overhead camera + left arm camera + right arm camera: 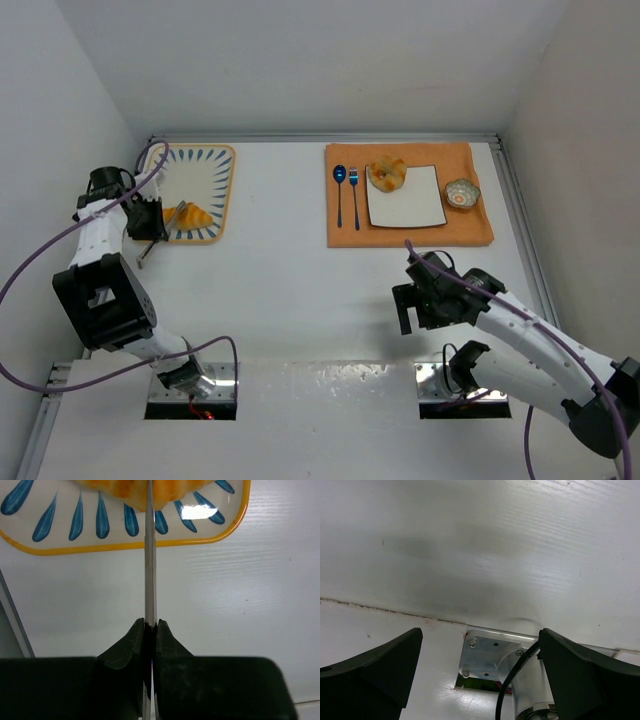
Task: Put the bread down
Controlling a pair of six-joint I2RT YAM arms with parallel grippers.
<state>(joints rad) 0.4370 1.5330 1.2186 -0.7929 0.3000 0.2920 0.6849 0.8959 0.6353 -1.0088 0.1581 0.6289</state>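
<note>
Left side, first. Your left gripper (151, 625) has its jaws pressed together on a thin metal utensil (150, 555). Only the strip's edge shows between the black pads, so you can't tell what kind of tool it is. The strip runs straight out ahead of the gripper and its tip meets the croissant piece (196, 216).

- Croissant piece: on the near end of the tray (232, 190), directly ahead of the left gripper along the utensil's line. Golden-brown, ridged, roughly triangular. Its long axis appears to lie across the utensil rather than along it.
- Tray: glossy, rounded corners, yellow rim, blue teardrop strokes on white. Likely slick under the bread.
- Knotted bun (386, 173): roundish, same golden colour, on the far-left corner of the white plate (420, 200), which sits on the orange mat (470, 225).
- Blue spoon (339, 190) and fork (354, 190) just left of the plate; small patterned bowl (462, 192) just right of it.

The left arm is far nearer the croissant. Your right gripper (412, 312) hangs wide open and empty over the bare desk (280, 300), well apart from the tray and short of the mat.

Judgement: the move turns on the utensil tip getting under or against the croissant without skidding it across the glaze.
</note>
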